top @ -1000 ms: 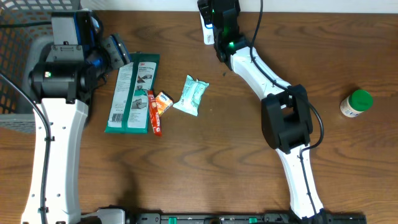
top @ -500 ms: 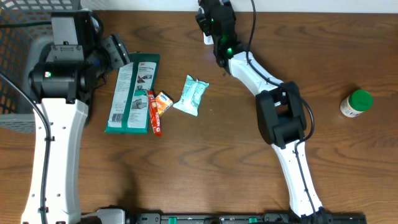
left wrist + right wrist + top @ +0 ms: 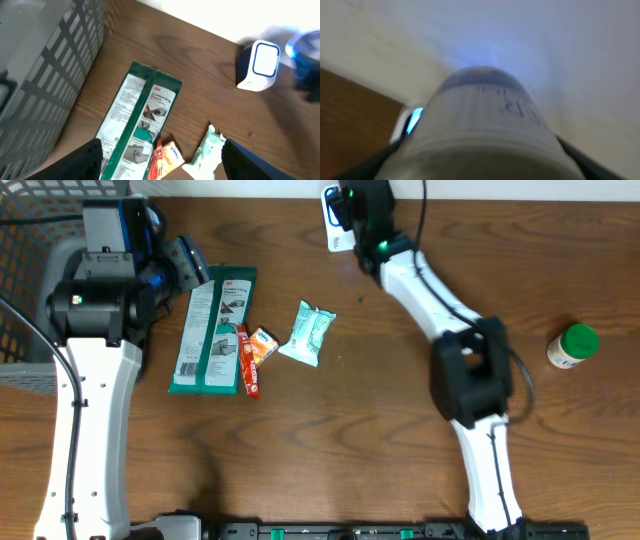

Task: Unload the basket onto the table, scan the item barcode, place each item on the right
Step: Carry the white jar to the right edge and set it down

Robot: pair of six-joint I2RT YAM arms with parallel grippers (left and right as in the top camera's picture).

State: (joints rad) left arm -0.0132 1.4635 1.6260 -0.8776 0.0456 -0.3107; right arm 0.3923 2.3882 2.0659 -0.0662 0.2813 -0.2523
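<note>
Item: round tub (image 3: 480, 125), prob. rigid, light, slick-sided, clamped wide across its body by right gripper (image 3: 352, 202), just beside scanner (image 3: 257, 66) at table's far edge; you grip mid-wall; left gripper (image 3: 188, 260) spread, empty.

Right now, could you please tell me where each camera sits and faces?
Overhead: above the table, looking straight down; left arm and right arm show.
Left wrist: on the left arm, angled down over the green package toward the scanner; open jaws below.
Right wrist: faces the wall; a blurred white container between its jaws fills it.
Shared: green package, overhead and left wrist.
</note>
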